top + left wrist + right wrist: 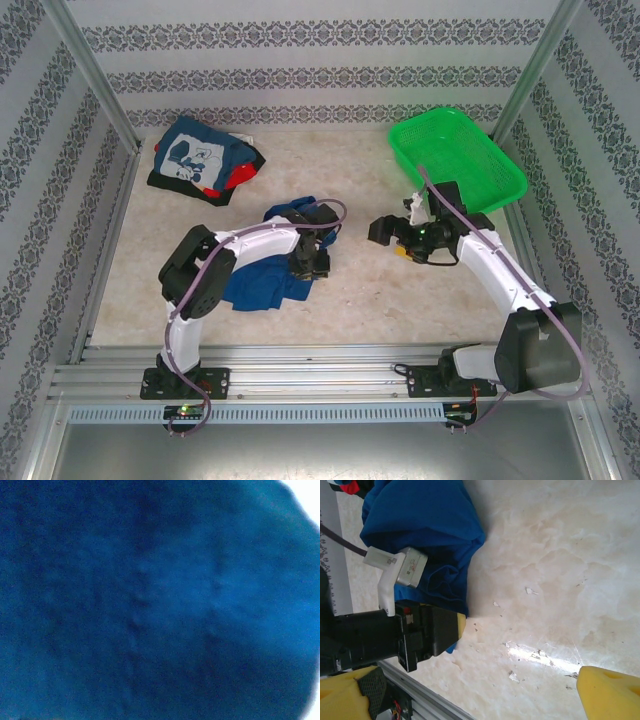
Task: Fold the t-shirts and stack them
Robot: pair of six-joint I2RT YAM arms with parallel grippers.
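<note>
Royal-blue t-shirt (258,285) lies crumpled on the bench (370,300) toward its near edge, left of centre, partly under the left arm's white forearm. The left pincer (308,270) points down into the cloth at the shirt's right side. In the left wrist view blue fabric (160,600) sits close against the lens, blurred and creased, with a sliver of pale bench at the upper right corner. In the right wrist view the left pincer (460,625) appears from the side as a black body with a yellow pad pressed against the bunched hem of the blue t-shirt (425,520). I cannot tell whether its jaws are clamped on the cloth or merely resting in it.

Further right, the right pincer (392,235) is over bare bench, near the shirt but apart from it. Its jaws stand wide apart with nothing between them. In its own wrist view the right pincer (477,692) shows yellow fingertips (610,692) at the lower corners, with scuffed marble-patterned bench (560,580) between.

At the far left corner a heap of t-shirts rests: a navy one (195,155) with a white graphic on top, a red one (238,178) and a black one (168,182) peeking out below. At the far right stands a green basket (455,160), near the corner post.
</note>
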